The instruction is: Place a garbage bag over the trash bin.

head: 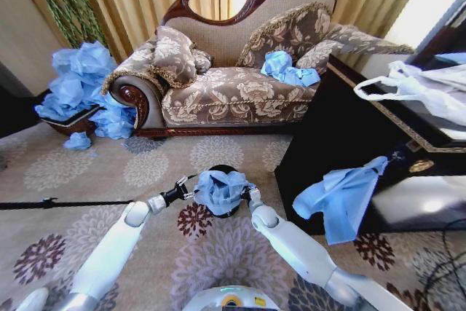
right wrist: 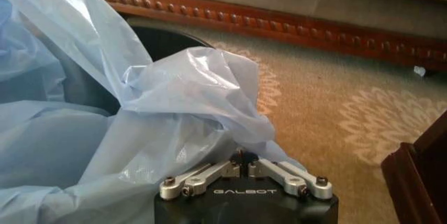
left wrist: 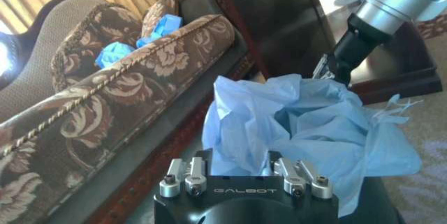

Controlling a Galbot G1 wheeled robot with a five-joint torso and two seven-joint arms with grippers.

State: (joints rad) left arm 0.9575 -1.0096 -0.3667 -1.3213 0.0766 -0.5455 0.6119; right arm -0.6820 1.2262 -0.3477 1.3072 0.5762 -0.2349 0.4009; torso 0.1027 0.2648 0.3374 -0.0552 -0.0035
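My right gripper [head: 250, 194] clamps one edge of the garbage bag [head: 220, 189] and my left gripper is closing on the opposite edge, holding it spread over the trash bin [head: 231, 211] so its mouth can drape around the rim.

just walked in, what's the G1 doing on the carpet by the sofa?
It is lining the trash bin with the garbage bag. The right claw pinches the light-blue plastic while the left claw closes on it from the opposite side. The bag sits bunched over the black bin's mouth, not yet spread around the rim.
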